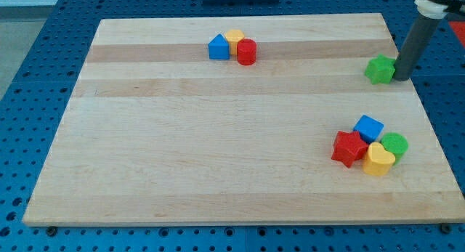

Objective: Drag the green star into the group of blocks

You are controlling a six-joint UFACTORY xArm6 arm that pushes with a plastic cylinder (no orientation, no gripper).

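Observation:
The green star (379, 69) lies near the board's right edge, toward the view's top. My tip (402, 77) stands just to its right, touching or almost touching it. A group of blocks sits at the lower right: a red star (349, 148), a blue cube (368, 128), a yellow heart (378, 160) and a green cylinder (395, 145), all packed together. The green star is well above this group, apart from it.
A second cluster sits at the top middle: a blue block (218, 47), a yellow block (234, 38) and a red cylinder (246, 52). The wooden board (182, 136) rests on a blue perforated table (43, 34). The board's right edge is close to my tip.

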